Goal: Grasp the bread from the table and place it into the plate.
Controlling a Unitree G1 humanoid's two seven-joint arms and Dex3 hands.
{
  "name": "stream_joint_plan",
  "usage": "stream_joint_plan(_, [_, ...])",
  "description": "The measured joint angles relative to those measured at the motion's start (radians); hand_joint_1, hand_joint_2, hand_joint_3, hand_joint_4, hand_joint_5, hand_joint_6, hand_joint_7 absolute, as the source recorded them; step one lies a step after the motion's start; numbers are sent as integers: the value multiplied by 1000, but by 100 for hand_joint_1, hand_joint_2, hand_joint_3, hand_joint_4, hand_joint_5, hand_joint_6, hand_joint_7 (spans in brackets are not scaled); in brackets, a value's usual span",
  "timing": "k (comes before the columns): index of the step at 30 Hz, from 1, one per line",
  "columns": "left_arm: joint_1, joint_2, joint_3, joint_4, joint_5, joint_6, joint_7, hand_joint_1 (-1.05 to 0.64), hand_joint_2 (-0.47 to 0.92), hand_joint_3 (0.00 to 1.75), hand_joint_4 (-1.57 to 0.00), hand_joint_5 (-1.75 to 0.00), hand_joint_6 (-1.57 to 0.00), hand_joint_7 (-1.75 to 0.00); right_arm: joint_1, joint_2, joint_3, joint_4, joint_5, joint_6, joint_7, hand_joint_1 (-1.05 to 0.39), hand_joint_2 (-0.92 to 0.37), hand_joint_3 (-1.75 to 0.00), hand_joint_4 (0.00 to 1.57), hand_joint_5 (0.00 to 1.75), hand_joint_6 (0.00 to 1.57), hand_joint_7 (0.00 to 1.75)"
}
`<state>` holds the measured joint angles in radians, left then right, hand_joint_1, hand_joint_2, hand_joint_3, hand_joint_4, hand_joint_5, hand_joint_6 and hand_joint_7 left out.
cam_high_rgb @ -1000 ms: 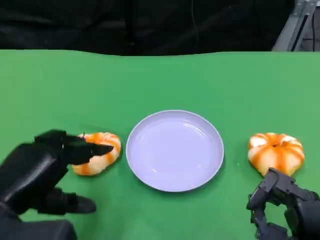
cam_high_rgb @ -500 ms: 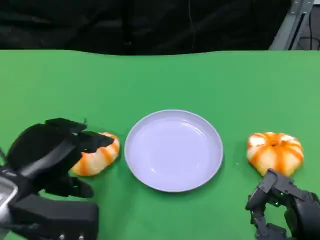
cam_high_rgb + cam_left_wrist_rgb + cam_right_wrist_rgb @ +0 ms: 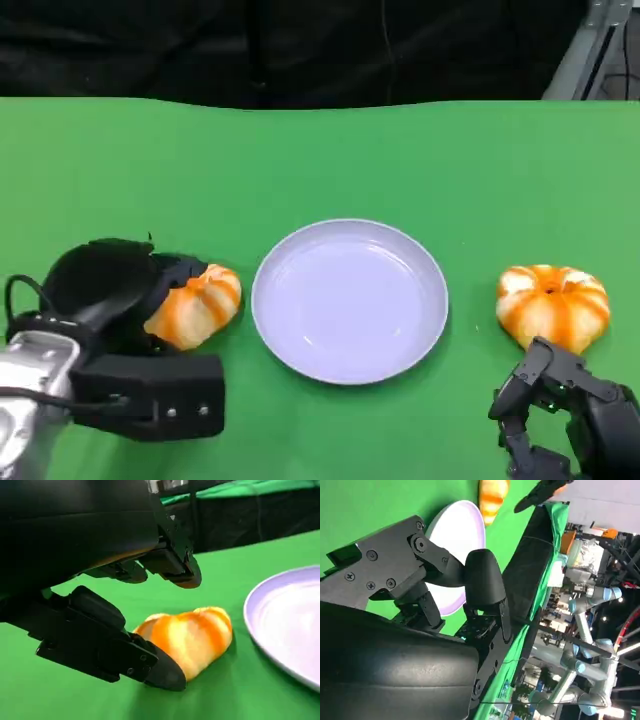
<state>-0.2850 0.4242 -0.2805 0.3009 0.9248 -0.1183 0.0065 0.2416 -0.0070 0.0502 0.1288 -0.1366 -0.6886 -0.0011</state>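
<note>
Bread point(image 3: 198, 305) between our left hand's point(image 3: 105, 290) fingers point(image 3: 165, 672), grip unconfirmed; we risk slip before plate point(image 3: 349, 300). Right hand point(image 3: 570, 420) empty.

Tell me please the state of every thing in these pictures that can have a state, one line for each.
Left bread: on the table beside the plate, tilted, left hand's fingers around it, not lifted clear.
Right bread: lying on the table, untouched.
Plate: empty, upright on the table.
Left hand: open around the left bread.
Right hand: holding nothing, near the right bread, apart from it.
</note>
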Motion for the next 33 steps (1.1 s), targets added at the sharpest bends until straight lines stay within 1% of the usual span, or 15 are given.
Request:
stream_joint_plan(8, [-58,-31,-53,110,-10,45,66,-81,91,0,-41,0,-54,0,4,0,1,-1,3,-1,1,-17,-59,-103,80,175,71,159])
stream_joint_plan(14, [-90,-47,-78,175,-24,61,83,-81,91,0,-41,0,-55,0,4,1,1,-1,8,-1,1,-16,-59,-104,81,175,71,159])
stream_joint_plan(21, [-119,-55,-112,241,-45,74,93,-82,92,2,-39,0,-53,0,7,2,3,-9,9,0,1,-17,-60,-103,81,175,71,159])
stream_joint_plan(33, [-155,-66,-146,350,-78,68,131,-82,92,2,-41,-1,-55,0,10,5,5,-29,2,6,0,-14,-60,-104,81,175,71,159])
